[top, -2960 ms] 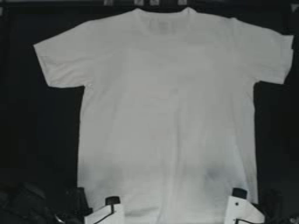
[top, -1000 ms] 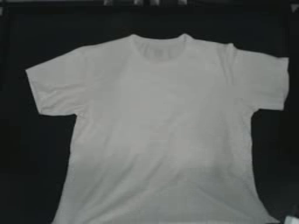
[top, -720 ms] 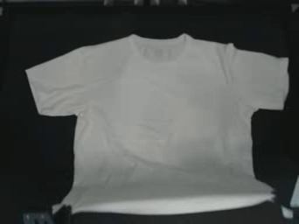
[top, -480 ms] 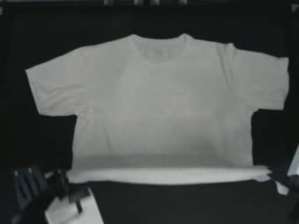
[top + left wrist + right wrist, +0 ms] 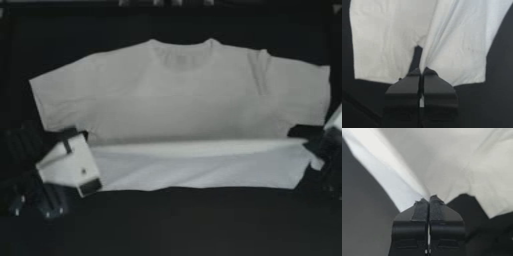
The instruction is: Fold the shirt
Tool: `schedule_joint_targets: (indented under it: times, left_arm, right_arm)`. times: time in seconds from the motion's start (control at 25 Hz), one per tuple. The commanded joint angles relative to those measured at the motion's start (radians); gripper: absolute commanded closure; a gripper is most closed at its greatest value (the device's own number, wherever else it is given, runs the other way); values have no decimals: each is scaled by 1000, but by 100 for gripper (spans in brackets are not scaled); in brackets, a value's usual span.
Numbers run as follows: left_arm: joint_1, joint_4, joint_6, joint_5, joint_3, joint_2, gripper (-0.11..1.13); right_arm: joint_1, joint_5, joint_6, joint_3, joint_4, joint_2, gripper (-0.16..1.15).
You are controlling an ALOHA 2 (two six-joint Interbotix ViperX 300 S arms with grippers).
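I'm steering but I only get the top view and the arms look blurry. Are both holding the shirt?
Observer: Yes. In the left wrist view the left gripper is shut on the shirt, fingers pressed together with cloth bunched at the tips.
Operator: And the other one?
Observer: The right gripper is shut on cloth too, which fans out from its tips.
Operator: Is the cloth tight?
Observer: Creases run away from both pinch points, so it looks pulled, not slack.
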Motion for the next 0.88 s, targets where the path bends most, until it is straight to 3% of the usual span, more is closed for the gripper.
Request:
schedule_joint_targets:
  times: [0.04,0.24,0.48,0.88]
  left_arm:
    - [135,6,20,-44,18,-75,95]
    - [284,8,126,-132,44,-83,95]
    - [459,18,176,-239,69,-78,95]
    - [733,21,227,-440,83,29,95]
  right_arm:
    - [-78,-41,-11,25,-38,-66,92]
    - [-252,-112,-91,83,-43,-107,92]
    - [-503,-252,-204,120,-38,-104,92]
    - [-859,-482,-290,186,-57,-57,92]
